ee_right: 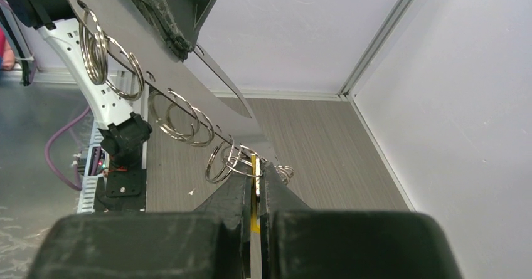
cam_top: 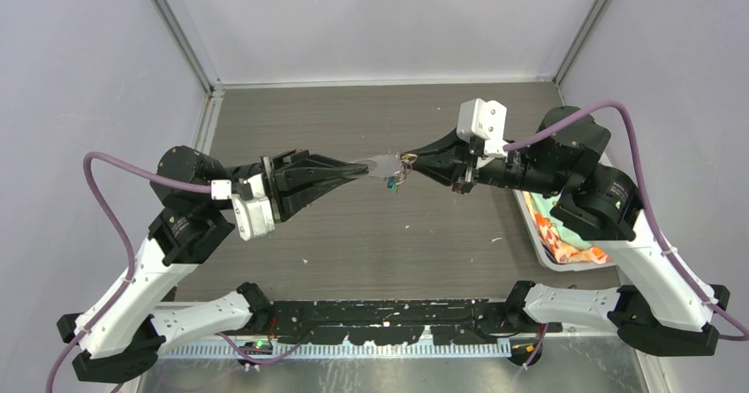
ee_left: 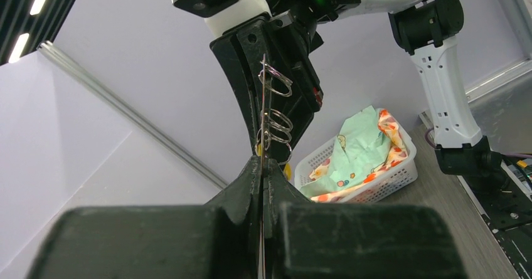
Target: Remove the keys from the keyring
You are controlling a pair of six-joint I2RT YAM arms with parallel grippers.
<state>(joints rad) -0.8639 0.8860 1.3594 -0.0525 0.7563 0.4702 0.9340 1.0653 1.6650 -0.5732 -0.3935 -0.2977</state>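
Keyring [cam_top: 380, 165] is up off the surface [cam_top: 353, 234], mid-air between my two claws! From above: my left claw [cam_top: 363, 170] pinches its left end, my right claw [cam_top: 410, 164] meets the other end, and the keys [cam_top: 395, 183] dangle just beneath. A basket [cam_top: 528, 225] of cloth [cam_top: 563, 236] sits at the far right of the surface.

Left wrist view: keyring edge-on, my left fingers [ee_left: 243, 184] clamped tight on it, split rings [ee_left: 277, 128] looped along it.

Right wrist view: my right fingers [ee_right: 235, 194] squeezed shut on a yellow key [ee_right: 254, 194], split rings strung along the keyring's hole-lined edge.
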